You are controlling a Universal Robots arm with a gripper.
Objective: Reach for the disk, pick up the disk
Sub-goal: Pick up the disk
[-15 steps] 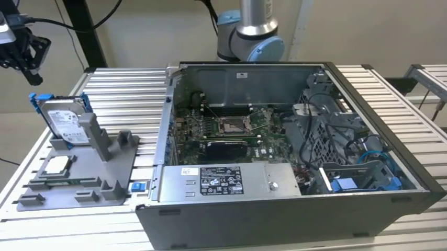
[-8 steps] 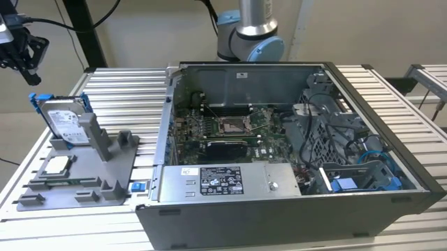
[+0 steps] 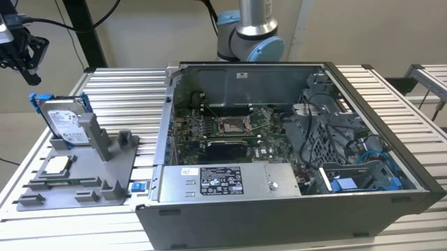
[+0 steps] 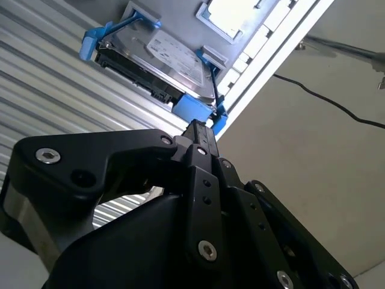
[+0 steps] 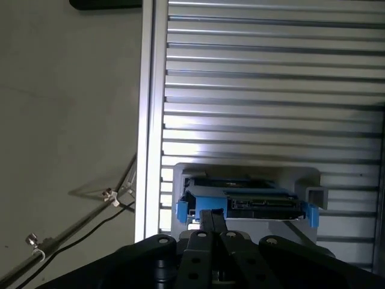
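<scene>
In the exterior view the gripper (image 3: 31,77) hung in the upper left of the frame, high over the table (image 3: 125,83) and apart from the disk (image 3: 62,121). In the first wrist view its two fingers (image 5: 204,218) looked pressed together, and they held nothing. The disk stood on its edge, leaning back a little, in a grey holder (image 3: 104,167) at the exterior view's left. Blue rails (image 3: 41,99) ran along its sides.

To do the reach well, I think the fingers had to open wide enough for the disk. They also had to come straight down over its top edge. Going slowly looked wise, because the disk was only propped up and could tip.

A grey post (image 3: 94,133) of the holder stood touching or just beside the disk, and it could bump a finger. A small square chip (image 3: 57,164) lay lower down on the same holder. The open computer case (image 3: 293,209) sat in the middle of the frame, well apart, so it was not in the way.
</scene>
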